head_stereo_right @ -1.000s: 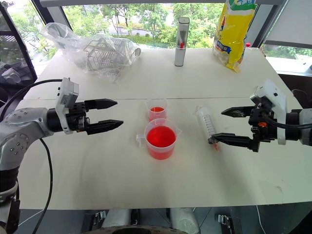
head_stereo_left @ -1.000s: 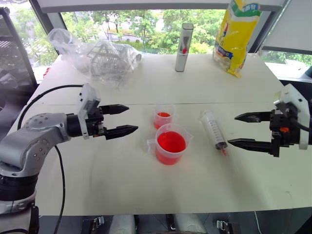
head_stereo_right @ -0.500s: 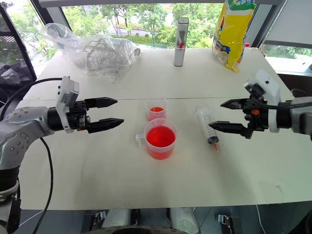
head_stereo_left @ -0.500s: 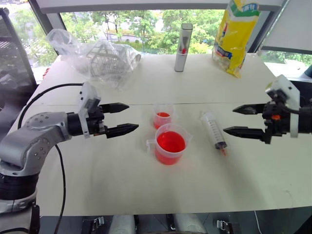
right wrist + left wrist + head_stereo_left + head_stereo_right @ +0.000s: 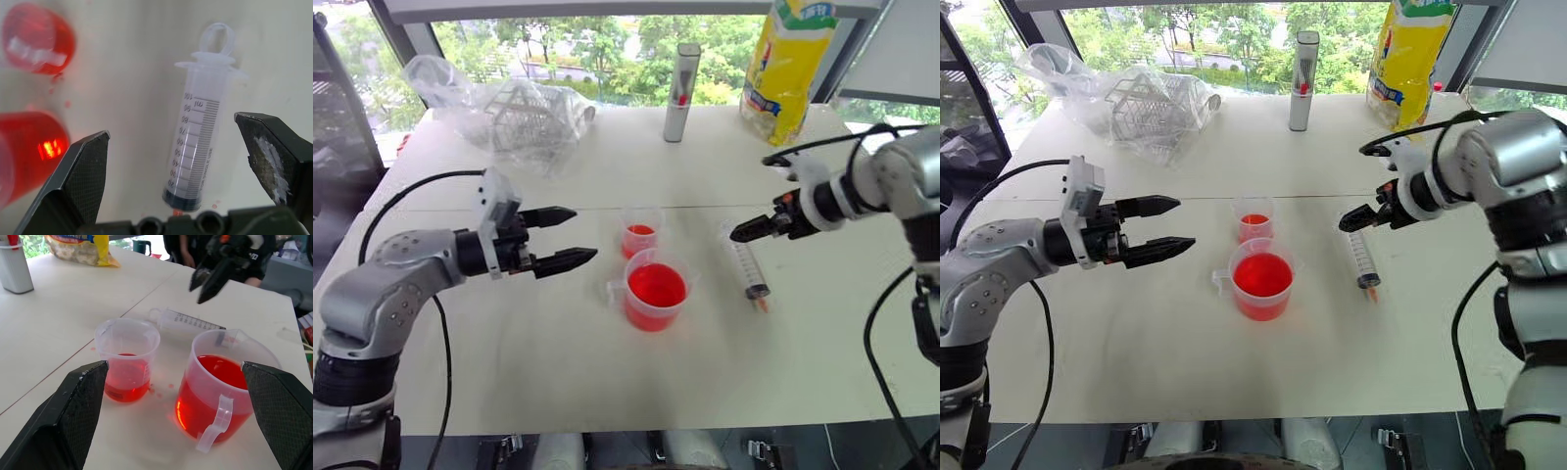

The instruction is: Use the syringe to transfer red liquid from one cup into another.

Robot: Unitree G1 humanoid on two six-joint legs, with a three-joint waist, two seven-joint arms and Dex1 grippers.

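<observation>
The right gripper (image 5: 178, 147) hangs wide open above the syringe (image 5: 1360, 255), touching nothing; the left gripper (image 5: 570, 238) gapes empty too. The syringe lies flat, plunger ring toward the window, tip toward the robot

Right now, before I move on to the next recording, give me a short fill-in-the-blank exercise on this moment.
1. The syringe lies flat on the ____.
2. The right gripper hangs above the syringe with its fingers ____.
3. The cup holding more red liquid is the larger beaker, the one with a ____.
4. The smaller cup stands on the beaker's ____ side, toward the window.

Missing words: table; open; handle; far
</observation>
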